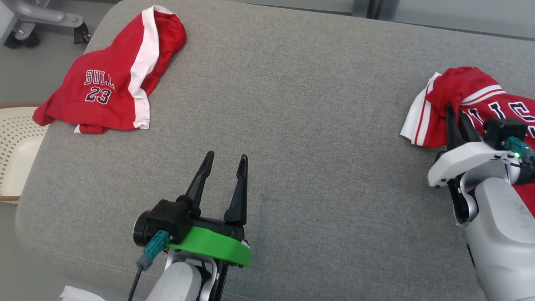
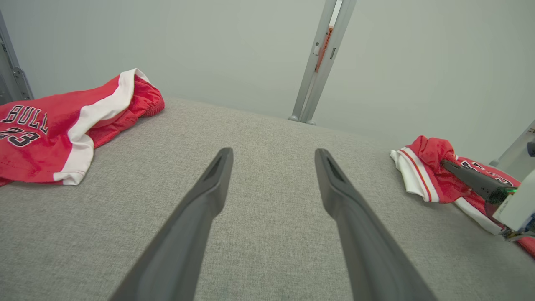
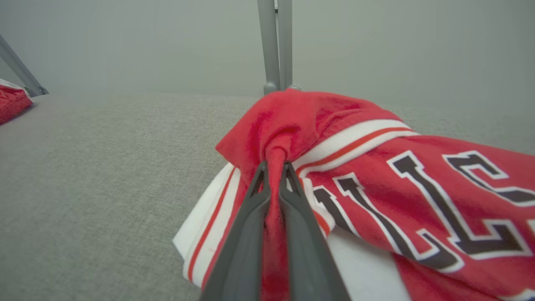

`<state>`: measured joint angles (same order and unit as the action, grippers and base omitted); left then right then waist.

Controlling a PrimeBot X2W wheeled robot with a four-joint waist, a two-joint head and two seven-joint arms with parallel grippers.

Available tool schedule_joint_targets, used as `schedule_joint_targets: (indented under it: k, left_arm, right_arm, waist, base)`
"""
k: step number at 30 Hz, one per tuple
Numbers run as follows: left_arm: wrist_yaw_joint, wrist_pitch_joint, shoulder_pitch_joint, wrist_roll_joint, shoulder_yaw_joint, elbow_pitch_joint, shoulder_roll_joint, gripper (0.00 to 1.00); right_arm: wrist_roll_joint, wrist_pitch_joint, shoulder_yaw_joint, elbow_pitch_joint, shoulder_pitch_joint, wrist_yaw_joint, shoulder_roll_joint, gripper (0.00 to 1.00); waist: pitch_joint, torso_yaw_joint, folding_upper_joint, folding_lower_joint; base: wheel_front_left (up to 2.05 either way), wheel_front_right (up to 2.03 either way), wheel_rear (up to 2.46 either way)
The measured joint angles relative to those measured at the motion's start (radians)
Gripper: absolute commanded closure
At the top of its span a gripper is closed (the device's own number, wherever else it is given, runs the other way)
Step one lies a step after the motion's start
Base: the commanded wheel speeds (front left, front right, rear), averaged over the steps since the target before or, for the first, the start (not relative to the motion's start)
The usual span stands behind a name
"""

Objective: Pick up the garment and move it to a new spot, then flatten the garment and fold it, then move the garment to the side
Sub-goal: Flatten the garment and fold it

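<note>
We note the jersey (image 1: 468, 90) runs off the head view's right edge, lettering partly behind the right gripper (image 1: 455, 110); basket (image 1: 21, 125) cut by left edge.

My head camera looks steeply down on the grey cushion (image 1: 292, 104); left wrist camera skims low across it toward the far wall (image 2: 209, 50); right wrist camera sits close against the red jersey (image 3: 376, 167), which all three catch

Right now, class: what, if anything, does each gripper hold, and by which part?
The right gripper pinches a red fold of the jersey; left gripper holds nothing.
</note>
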<state>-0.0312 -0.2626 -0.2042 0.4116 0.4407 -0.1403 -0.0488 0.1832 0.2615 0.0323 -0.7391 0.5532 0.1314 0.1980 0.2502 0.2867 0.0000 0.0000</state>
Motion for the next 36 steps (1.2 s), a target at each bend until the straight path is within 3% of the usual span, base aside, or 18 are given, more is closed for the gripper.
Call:
schedule_joint_targets:
  k: [5,11,19,26,34,35,36]
  left_arm:
    - [0.001,0.0,0.009,0.0,-0.005,-0.009,0.0,0.0]
    - [0.004,0.0,0.03,-0.001,-0.011,-0.021,0.0,0.0]
    - [0.003,0.0,0.069,-0.005,-0.014,-0.017,0.0,0.0]
    - [0.005,0.0,0.068,-0.005,0.002,-0.002,0.0,0.0]
    - [-0.002,0.0,0.038,0.036,0.039,0.008,0.0,0.0]
    - [-0.005,0.0,0.036,0.04,0.047,0.009,0.0,0.0]
    - [-0.005,0.0,0.034,0.047,0.053,0.009,0.0,0.0]
  right_arm:
    - [0.047,0.0,-0.125,0.186,-0.052,0.0,-0.007,1.0]
    - [0.184,-0.016,-0.359,0.442,-0.102,0.0,0.019,1.0]
    - [0.272,-0.146,-0.397,0.727,-0.155,0.0,0.08,1.0]
    - [0.21,-0.26,-0.392,0.657,-0.116,0.0,0.094,1.0]
    - [0.128,-0.393,-0.498,0.363,0.111,0.0,0.045,1.0]
    - [0.125,-0.406,-0.514,0.313,0.14,0.0,0.032,0.0]
    - [0.113,-0.407,-0.527,0.272,0.163,0.0,0.025,0.0]
  waist:
    - [-0.035,-0.012,0.0,0.0]
    - [-0.088,-0.025,0.0,0.0]
    - [-0.158,-0.019,0.0,0.0]
    - [-0.153,0.017,0.0,0.0]
    - [-0.102,0.09,0.0,0.0]
    - [-0.096,0.101,0.0,0.0]
    - [-0.092,0.111,0.0,0.0]
  base:
    - [0.0,0.0,0.0]
    - [0.0,0.0,0.0]
    - [0.0,0.0,0.0]
    - [0.0,0.0,0.0]
    - [0.0,0.0,0.0]
    - [0.0,0.0,0.0]
    - [0.0,0.0,0.0]
